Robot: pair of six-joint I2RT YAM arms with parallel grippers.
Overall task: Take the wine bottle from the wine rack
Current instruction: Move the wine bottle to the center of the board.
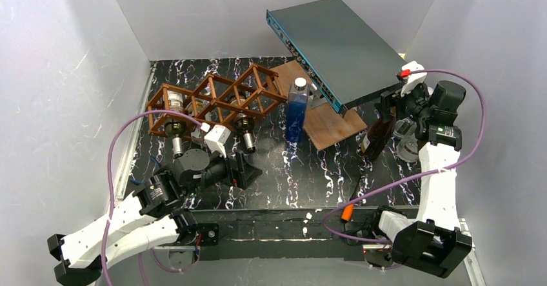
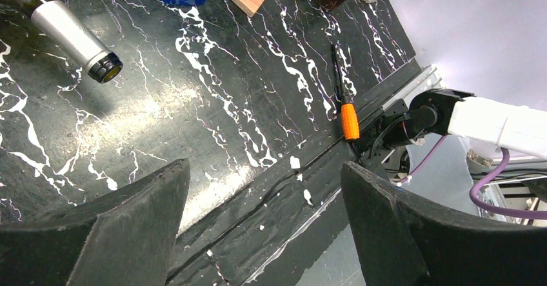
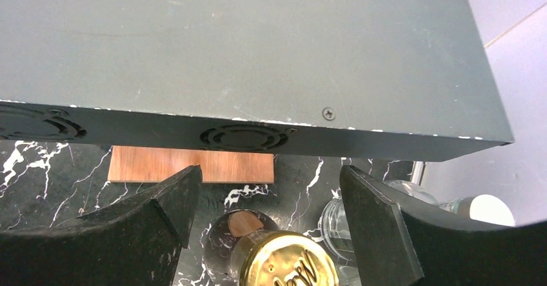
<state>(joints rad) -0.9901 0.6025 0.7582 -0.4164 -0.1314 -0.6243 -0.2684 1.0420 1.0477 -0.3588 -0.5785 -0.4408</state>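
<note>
Right hand [image 3: 271, 177] spread wide, gripping nothing, fingers either side of the gold-capped wine bottle [image 3: 284, 260]. Bottle upright on the worktop [image 1: 309, 176], well apart from the wine rack [image 1: 216, 99]. Left hand [image 2: 264, 166] likewise wide open and empty, near the rack.

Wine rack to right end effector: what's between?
Top view: an upright blue bottle and a wooden board lie between the wine rack and the right end effector, the board partly under a tilted gray box.

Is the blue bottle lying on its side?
No, the blue bottle stands upright, with its white cap on top.
</note>
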